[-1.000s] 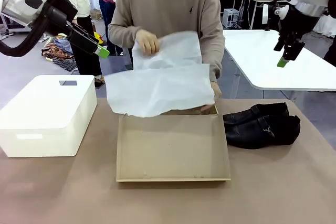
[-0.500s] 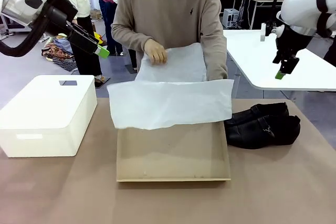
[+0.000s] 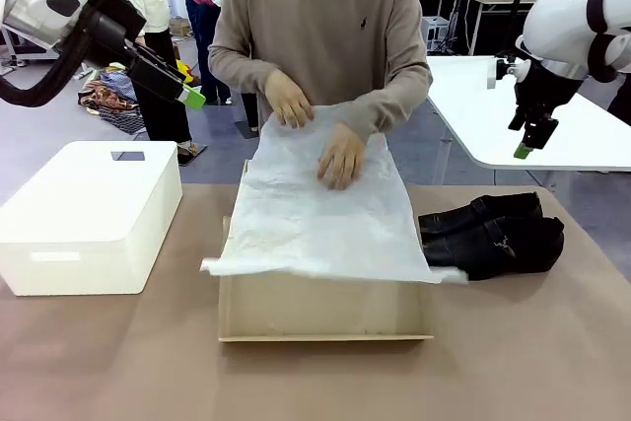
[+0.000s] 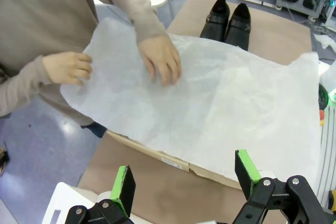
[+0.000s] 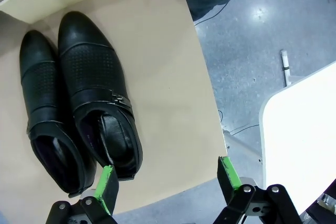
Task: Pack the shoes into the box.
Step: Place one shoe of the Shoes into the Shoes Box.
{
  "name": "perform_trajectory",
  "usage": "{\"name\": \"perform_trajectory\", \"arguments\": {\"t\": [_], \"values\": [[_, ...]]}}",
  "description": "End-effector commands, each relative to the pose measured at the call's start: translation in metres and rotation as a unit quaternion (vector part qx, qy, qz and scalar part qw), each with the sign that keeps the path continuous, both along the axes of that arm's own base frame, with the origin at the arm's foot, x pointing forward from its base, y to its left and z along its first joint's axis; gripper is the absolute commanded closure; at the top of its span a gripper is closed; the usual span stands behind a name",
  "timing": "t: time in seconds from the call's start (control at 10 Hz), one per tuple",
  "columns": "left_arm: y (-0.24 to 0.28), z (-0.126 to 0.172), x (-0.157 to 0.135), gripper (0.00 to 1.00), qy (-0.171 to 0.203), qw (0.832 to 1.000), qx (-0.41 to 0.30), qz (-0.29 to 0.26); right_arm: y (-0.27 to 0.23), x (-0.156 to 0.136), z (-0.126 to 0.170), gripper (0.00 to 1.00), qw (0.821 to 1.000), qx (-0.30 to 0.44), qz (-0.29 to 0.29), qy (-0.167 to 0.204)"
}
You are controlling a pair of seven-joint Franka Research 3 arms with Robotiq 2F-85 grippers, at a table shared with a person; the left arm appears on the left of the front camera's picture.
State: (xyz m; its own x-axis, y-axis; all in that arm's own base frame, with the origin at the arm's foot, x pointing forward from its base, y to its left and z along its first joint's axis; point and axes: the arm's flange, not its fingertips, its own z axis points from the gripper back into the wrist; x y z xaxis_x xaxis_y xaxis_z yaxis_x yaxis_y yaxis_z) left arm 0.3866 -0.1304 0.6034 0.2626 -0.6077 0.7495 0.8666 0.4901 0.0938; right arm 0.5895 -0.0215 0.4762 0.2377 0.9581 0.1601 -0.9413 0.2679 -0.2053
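Meanwhile, tissue paper [image 3: 325,224] pressed over box [image 3: 325,315] as lining; shoes [image 3: 493,239] parked beside box; left gripper [image 4: 184,169], right gripper [image 5: 167,169] held open, empty.

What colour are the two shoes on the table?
The shoes are glossy black. They show best in the right wrist view, from above.

A person is pressing white tissue paper [image 3: 325,229] down over the box [image 3: 325,315], one of the person's hands [image 3: 342,155] lying flat on the sheet and the other [image 3: 289,101] resting at its far edge. The shoes [image 3: 493,234] are lying side by side on the counter [image 3: 118,362] just right of the box, and a white bin [image 3: 89,214] is sitting at the left. The robot's left hand [image 3: 192,98] is hovering high over the bin's far side, its right hand [image 3: 523,150] hanging above the shoes
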Motion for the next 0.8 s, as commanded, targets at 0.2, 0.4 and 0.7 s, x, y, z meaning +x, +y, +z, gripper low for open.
{"name": "perform_trajectory", "arguments": {"t": [0.2, 0.4, 0.7], "values": [[0.002, -0.004, 0.0, 0.0, -0.005, 1.0, -0.004, -0.011, 0.0, -0.001, 0.004, 0.0, 1.0, -0.003, -0.003, -0.003], [0.002, -0.004, 0.0, 0.0, -0.005, 1.0, -0.004, -0.011, 0.004, 0.002, -0.006, 0.0, 1.0, -0.011, 0.007, 0.002], [0.002, -0.004, 0.0, 0.0, -0.005, 1.0, -0.004, -0.011, 0.001, 0.002, -0.033, 0.0, 1.0, -0.009, 0.024, 0.013]]}}
